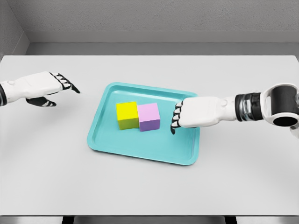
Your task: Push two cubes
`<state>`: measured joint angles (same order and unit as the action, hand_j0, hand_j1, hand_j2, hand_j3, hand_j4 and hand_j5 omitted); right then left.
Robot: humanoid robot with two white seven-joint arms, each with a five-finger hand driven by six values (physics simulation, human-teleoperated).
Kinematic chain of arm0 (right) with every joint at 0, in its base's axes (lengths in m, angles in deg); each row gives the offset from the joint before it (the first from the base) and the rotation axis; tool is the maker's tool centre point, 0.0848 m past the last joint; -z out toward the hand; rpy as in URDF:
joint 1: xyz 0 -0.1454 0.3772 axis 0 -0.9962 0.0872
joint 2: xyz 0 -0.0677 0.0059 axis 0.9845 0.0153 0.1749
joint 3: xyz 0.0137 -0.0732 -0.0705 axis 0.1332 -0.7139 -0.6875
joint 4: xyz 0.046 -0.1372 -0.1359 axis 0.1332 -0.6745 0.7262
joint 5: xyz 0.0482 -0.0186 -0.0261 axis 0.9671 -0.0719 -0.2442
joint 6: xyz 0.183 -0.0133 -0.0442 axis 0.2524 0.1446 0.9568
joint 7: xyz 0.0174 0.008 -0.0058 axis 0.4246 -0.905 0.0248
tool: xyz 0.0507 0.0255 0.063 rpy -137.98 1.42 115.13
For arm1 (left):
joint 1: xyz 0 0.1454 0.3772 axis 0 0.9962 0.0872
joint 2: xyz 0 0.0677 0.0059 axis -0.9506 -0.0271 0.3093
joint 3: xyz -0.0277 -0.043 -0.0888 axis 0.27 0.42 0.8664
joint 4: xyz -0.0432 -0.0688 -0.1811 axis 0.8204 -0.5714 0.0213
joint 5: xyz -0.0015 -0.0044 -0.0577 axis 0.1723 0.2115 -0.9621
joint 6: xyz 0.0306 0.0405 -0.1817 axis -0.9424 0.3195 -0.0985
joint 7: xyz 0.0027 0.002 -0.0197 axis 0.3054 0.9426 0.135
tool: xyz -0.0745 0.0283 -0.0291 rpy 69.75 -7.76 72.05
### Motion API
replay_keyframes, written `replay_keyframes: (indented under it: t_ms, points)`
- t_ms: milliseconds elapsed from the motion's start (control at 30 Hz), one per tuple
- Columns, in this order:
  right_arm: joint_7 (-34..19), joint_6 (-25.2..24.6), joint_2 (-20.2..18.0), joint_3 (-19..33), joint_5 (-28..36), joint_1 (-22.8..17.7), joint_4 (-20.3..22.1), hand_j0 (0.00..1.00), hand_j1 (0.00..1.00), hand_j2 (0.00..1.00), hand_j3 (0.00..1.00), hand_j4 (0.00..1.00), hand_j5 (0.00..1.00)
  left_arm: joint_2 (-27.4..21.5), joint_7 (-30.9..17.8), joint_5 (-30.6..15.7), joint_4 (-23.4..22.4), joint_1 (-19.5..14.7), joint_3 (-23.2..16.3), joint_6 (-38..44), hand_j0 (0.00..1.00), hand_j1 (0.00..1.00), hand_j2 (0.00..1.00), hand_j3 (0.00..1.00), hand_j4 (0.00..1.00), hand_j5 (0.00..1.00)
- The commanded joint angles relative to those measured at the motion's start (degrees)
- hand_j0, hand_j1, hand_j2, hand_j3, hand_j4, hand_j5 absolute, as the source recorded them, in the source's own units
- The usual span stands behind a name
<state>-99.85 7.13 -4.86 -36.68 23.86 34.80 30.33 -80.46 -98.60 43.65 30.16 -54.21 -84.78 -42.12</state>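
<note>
A yellow cube [127, 115] and a purple cube [149, 116] stand side by side, touching, in the middle of a teal tray [140, 145]. My right hand [177, 118] reaches in over the tray's right side, fingers curled, knuckles facing the purple cube with a small gap between them. It holds nothing. My left hand [63, 85] hovers over the table to the left of the tray, fingers extended and relaxed, well apart from both cubes.
The tray lies on a light grey table [243, 177] with its raised rim all round. A grey wall runs behind the table's far edge.
</note>
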Motion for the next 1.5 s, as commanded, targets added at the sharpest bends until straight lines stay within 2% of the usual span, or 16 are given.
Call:
replay_keyframes:
  t_ms: [0,33,200,233,333,400,467,667,833,967,1100,1300,1467]
  points:
    - [0.0,-0.1,1.3,-1.4,0.7,-0.3,0.9,0.61,0.61,0.61,0.61,0.61,0.61,-0.3,0.0,-0.8,-1.4,0.0,0.4,0.1,0.81,0.81,0.81,0.81,0.81,0.81]
    - [0.0,-0.1,2.1,-1.4,0.6,-0.7,0.9,0.61,0.61,0.61,0.61,0.61,0.61,-0.2,0.0,-0.9,-1.8,-0.1,0.5,0.1,0.84,0.84,0.84,0.84,0.84,0.84]
    - [0.0,-0.1,4.3,-2.9,0.2,-0.6,0.8,0.61,0.61,0.61,0.61,0.61,0.61,-0.2,0.0,-0.9,-2.8,-0.1,0.5,0.1,0.85,0.85,0.85,0.85,0.85,0.85]
    - [0.0,-0.1,4.5,-3.0,0.1,-0.5,0.8,0.61,0.61,0.61,0.61,0.61,0.61,-0.2,0.0,-1.6,-2.8,-0.2,0.6,0.1,0.91,0.91,0.91,0.91,0.91,0.91]
    - [0.0,-0.1,5.5,-4.4,-0.1,-0.5,0.4,0.61,0.61,0.61,0.61,0.61,0.61,-0.2,0.0,-1.9,-3.2,-0.1,0.6,0.1,0.93,0.93,0.93,0.93,0.93,0.93]
    - [0.0,-0.1,6.5,-4.9,-0.4,-0.4,0.2,0.61,0.61,0.61,0.61,0.61,0.61,-0.2,0.2,-2.0,-3.2,-0.1,0.6,0.1,1.0,1.0,1.0,1.0,1.0,1.0]
    - [0.0,-0.1,7.7,-5.4,-0.7,-0.2,-2.7,0.61,0.61,0.61,0.61,0.61,0.61,-0.2,0.2,-2.9,-3.4,0.0,1.1,0.1,1.0,1.0,1.0,1.0,1.0,1.0]
    - [0.0,-0.1,9.9,-5.7,-0.8,0.4,-6.4,0.61,0.61,0.61,0.61,0.61,0.61,-0.3,0.2,-3.2,-3.6,0.0,1.4,0.1,1.0,1.0,1.0,1.0,1.0,1.0]
    - [0.0,-0.1,10.8,-6.5,-0.9,0.4,-6.8,0.61,0.61,0.61,0.61,0.61,0.61,-0.3,0.2,-3.2,-3.7,0.0,1.8,0.1,1.0,1.0,1.0,1.0,1.0,1.0]
    - [0.0,-0.1,12.4,-7.2,-1.0,1.6,-9.5,0.61,0.61,0.61,0.61,0.61,0.61,-0.3,0.2,-3.2,-3.7,0.0,1.9,0.1,1.0,1.0,1.0,1.0,1.0,1.0]
    - [0.0,-0.1,12.9,-7.3,-1.0,1.9,-10.1,0.61,0.61,0.61,0.61,0.61,0.61,-1.3,0.2,-3.8,-4.9,-0.2,1.9,0.1,1.0,1.0,1.0,1.0,1.0,1.0]
    - [0.0,-0.1,13.0,-7.3,-1.0,2.0,-11.0,0.61,0.61,0.61,0.61,0.61,0.61,-2.0,0.2,-4.8,-7.5,-0.4,4.4,0.1,1.0,1.0,1.0,1.0,1.0,1.0]
    - [0.0,-0.1,13.2,-7.3,-1.5,2.4,-11.8,0.61,0.61,0.61,0.61,0.61,0.61,-2.0,0.2,-4.8,-8.5,-1.3,4.4,0.1,1.0,1.0,1.0,1.0,1.0,1.0]
